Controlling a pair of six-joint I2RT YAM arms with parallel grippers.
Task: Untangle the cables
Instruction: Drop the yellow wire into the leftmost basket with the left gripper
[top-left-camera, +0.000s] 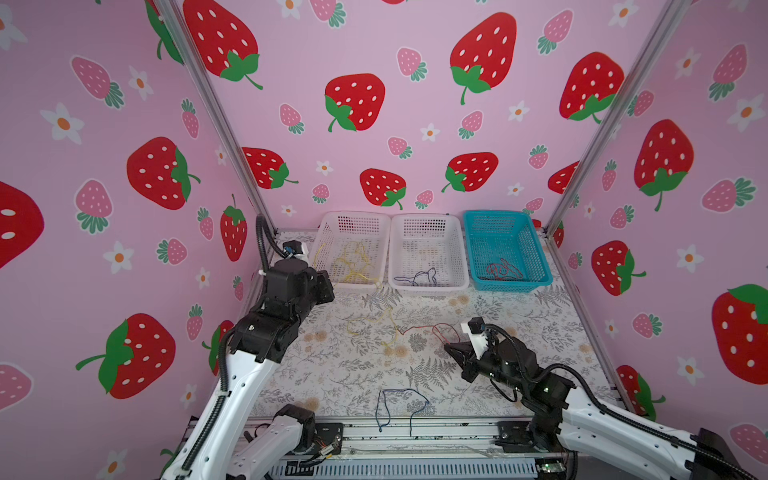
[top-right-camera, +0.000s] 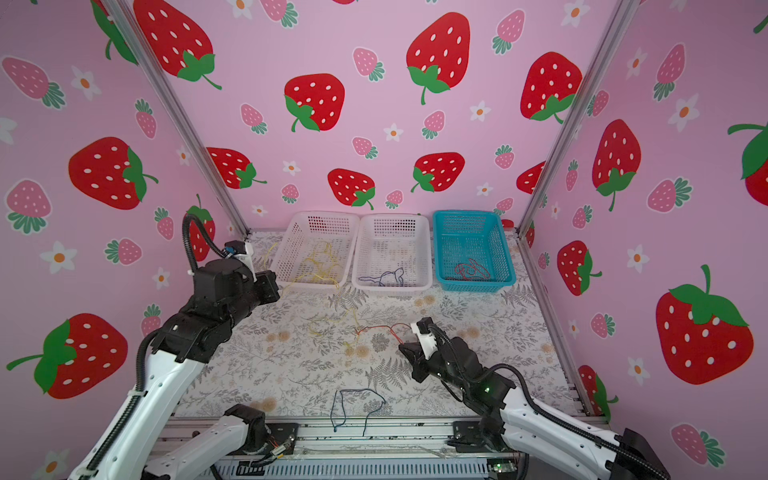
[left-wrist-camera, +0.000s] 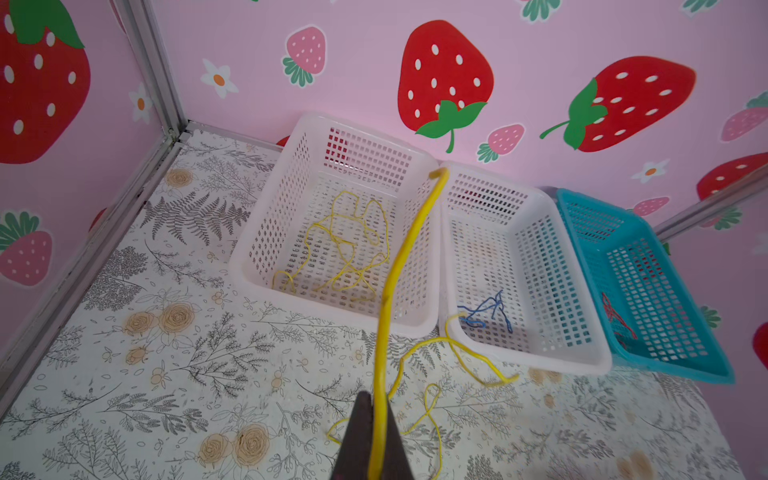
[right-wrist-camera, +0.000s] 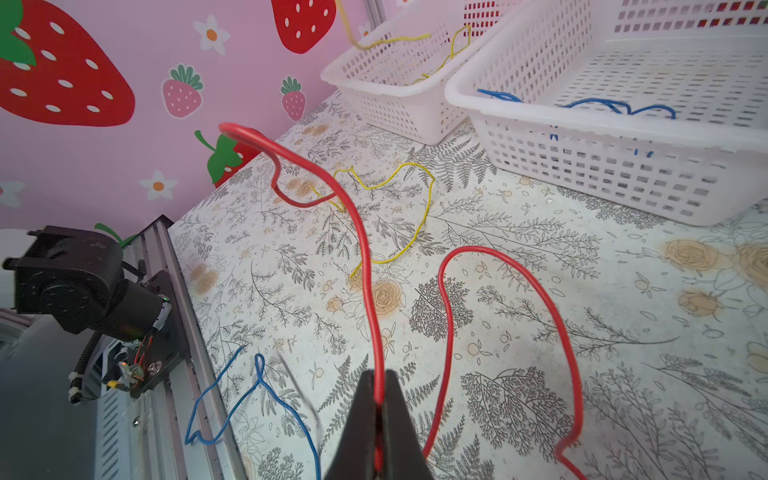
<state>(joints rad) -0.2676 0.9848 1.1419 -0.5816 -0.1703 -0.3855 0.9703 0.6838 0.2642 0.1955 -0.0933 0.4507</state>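
Cables cross mid-counter, yellow meeting red. Left claw is clamped on the yellow cable, close before the white baskets. A blue cable lies apart at the front edge. Right claw pinches the red cable.

The left gripper and right gripper are cut off at their wrist views' edges, as are the yellow cable and red cable clamped in them. In both top views the left gripper's tips are hidden behind its wrist housing.
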